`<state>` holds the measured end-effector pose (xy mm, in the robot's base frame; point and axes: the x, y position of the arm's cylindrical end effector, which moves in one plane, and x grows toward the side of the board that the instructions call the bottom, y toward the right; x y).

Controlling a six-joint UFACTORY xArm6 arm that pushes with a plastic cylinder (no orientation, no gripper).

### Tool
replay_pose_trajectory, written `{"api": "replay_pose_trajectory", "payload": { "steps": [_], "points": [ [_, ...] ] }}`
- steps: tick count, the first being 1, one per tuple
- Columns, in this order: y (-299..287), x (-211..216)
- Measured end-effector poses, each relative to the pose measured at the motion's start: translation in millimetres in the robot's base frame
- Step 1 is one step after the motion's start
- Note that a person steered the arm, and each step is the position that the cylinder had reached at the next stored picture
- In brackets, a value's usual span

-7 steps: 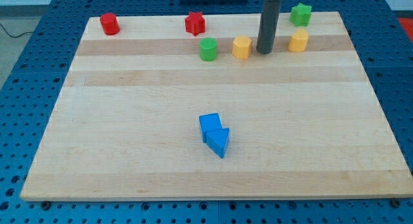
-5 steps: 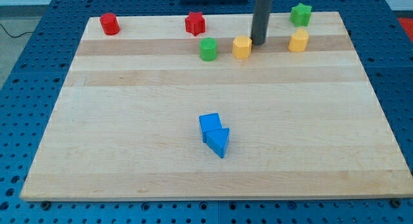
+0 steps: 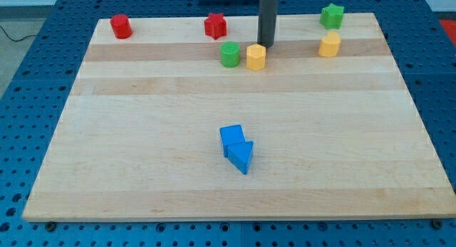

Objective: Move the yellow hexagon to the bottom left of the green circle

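Observation:
The yellow hexagon (image 3: 256,57) sits near the view's top, just right of the green circle (image 3: 229,54), with a small gap between them. My tip (image 3: 266,45) is at the hexagon's upper right edge, touching or nearly touching it. The dark rod rises straight up out of the view.
A second yellow block (image 3: 329,44) and a green star (image 3: 331,16) lie at the top right. A red star (image 3: 215,25) and a red cylinder (image 3: 121,26) lie at the top left. Two blue blocks (image 3: 236,149) touch each other near the wooden board's (image 3: 107,169) middle.
My tip has moved left and up, from right of the yellow hexagon to its upper right. The hexagon has slid left and slightly down, closer to the green circle.

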<state>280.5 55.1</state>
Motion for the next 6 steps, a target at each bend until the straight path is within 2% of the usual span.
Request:
{"api": "replay_pose_trajectory", "payload": {
  "steps": [2,5,6],
  "points": [
    [-12.0,74.6],
    [-13.9,78.1],
    [-58.1,78.2]
  ]
}}
